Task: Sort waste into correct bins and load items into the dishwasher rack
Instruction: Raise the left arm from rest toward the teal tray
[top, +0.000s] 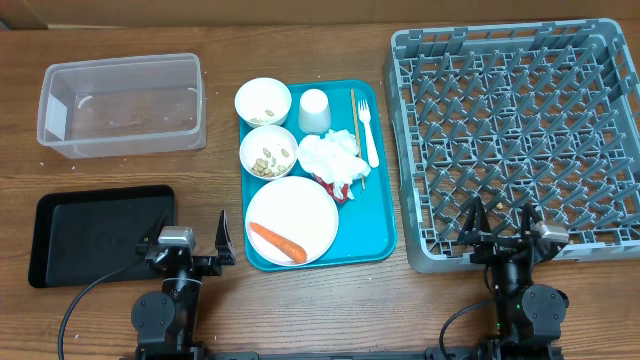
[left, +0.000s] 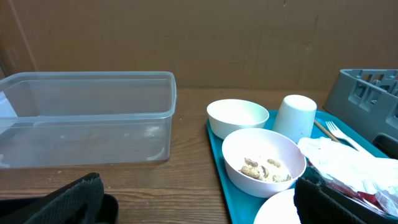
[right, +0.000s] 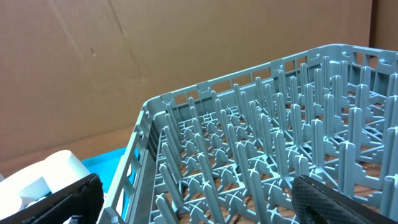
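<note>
Carrot (top: 276, 241) on plate (top: 305, 205); crumbs (top: 270, 160) in two bowls (top: 281, 92); napkin (top: 330, 157), cup (top: 314, 110), fork (top: 368, 130), chopstick (top: 354, 115) beside; tub (top: 120, 62), black tray (top: 100, 235) left; rack (top: 396, 120) right.

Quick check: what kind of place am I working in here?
Probably a staged dish-clearing bench, not a real kitchen: wooden table, cardboard backdrop, a teal tray beside a grey dishwasher rack.

light: bright, even, from overhead | shadows: soft, thin, at the near edges of the clear plastic rectangular tub (top: 120, 105) and the large grey plastic grid crate (top: 520, 140) | glare: dull sheen on the shallow black rectangular tray (top: 100, 238) | focus: overhead sharp; wrist views softer, near black fingers (left: 62, 202) blurred
</note>
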